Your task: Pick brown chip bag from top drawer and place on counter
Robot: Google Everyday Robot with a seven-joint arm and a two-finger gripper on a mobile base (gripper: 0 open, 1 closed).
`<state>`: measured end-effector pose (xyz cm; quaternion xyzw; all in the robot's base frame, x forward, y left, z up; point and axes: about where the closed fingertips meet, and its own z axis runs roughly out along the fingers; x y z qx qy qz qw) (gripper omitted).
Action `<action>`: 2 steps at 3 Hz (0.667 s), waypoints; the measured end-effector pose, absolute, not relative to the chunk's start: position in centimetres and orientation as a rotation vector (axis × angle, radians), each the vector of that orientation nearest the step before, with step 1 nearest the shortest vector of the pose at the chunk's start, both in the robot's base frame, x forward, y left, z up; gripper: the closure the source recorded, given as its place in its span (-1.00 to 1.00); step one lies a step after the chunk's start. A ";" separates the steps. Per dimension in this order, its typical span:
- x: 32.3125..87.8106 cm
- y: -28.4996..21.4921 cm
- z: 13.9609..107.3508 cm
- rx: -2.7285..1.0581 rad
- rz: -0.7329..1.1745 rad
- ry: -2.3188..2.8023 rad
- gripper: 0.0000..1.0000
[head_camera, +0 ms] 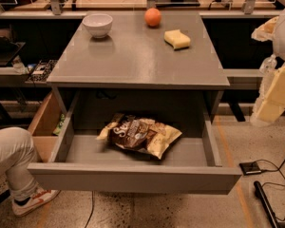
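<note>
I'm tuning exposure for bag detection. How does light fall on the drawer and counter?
Camera view: the counter is evenly lit with faint sheen; the top drawer is shadowed at its back, though the brown chip bag is lit; the gripper, at the right edge beside the counter, looks bright and pale.

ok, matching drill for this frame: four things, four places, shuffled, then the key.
Things
1. chip bag
2. bowl
3. sponge
4. gripper

Places
A. back left of the counter
B. in the air, off the counter's right side
C. inside the open drawer
D. back right of the counter

Pairs: 1-C, 2-A, 3-D, 4-B
</note>
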<state>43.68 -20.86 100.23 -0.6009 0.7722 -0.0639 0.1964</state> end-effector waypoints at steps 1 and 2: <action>43.7 -20.8 100.1 -1.674 -0.175 2.165 -1.00; 44.6 -20.4 97.7 -1.556 -0.113 2.192 -1.00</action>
